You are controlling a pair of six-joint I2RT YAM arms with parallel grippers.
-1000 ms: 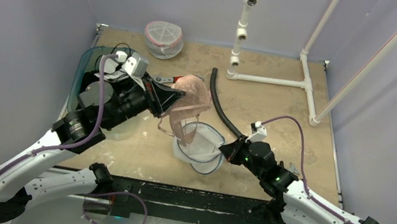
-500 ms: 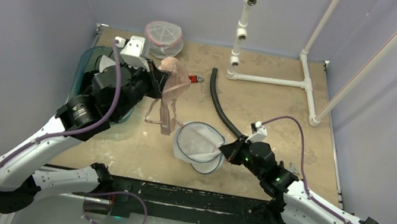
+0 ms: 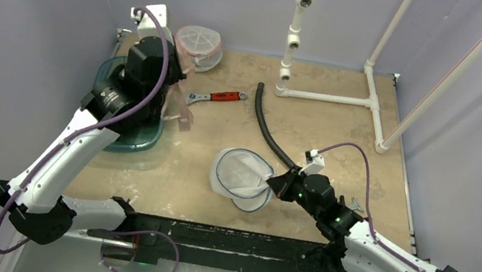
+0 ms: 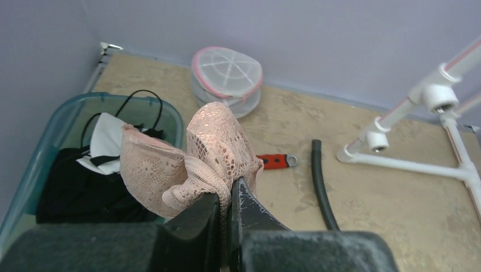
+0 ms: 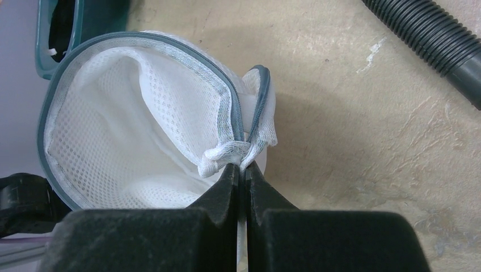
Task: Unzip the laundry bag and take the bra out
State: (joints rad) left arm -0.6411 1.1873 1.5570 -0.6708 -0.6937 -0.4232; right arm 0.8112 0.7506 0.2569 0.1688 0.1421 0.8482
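Nearest, on the right: right tool [image 5: 239,170] sits low on the tan surface [image 3: 335,166], jaws pressed together, pinching a bunch of fabric at the rim of the white mesh laundry bag with grey zipper trim [image 5: 142,141]. The bag [image 3: 239,176] lies near the middle of the surface, unzipped, mouth gaping wide toward the left, nothing visible inside but mesh. A black corrugated hose [image 3: 265,129] lies just behind the bag, running away toward the far side; its near end passes close to the right tool.

Further back on the left: left tool [image 4: 227,195] is raised, jaws clamped tight on the pink lace bra [image 4: 193,153]. The bra is fully out of the bag and well apart from it, hanging off the tool over the right rim of the teal plastic bin [image 3: 127,146]; a strap dangles beside the bin [image 3: 177,107]. Inside the bin: black and white clothes [image 4: 79,187].

Beyond the bra, a red-handled wrench [image 3: 215,95] lies flat on the surface. Far edge: a round mesh wash pod with pink trim [image 3: 197,45] sits against the wall, and a white pipe frame [image 3: 332,98] stands at the far right.
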